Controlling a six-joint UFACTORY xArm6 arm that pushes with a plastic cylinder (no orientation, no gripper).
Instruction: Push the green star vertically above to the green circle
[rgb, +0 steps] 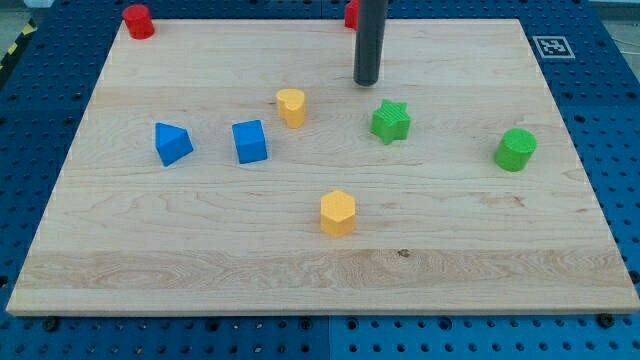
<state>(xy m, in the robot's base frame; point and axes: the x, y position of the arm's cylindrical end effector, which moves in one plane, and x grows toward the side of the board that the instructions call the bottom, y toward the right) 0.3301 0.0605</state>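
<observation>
**Tip parked just above the green star**

My tip (366, 82), the lower end of the dark rod, sits on the pale wooden worktop (200, 240) just toward the view's top-left of the green star-shaped block (390, 121), apart from it. No pincer shows; the arm ends in that bare rod.

From the green star, the green round block (515, 149) lies well to the view's right and slightly lower. The yellow rounded block (291, 106) stands to the star's left.
</observation>
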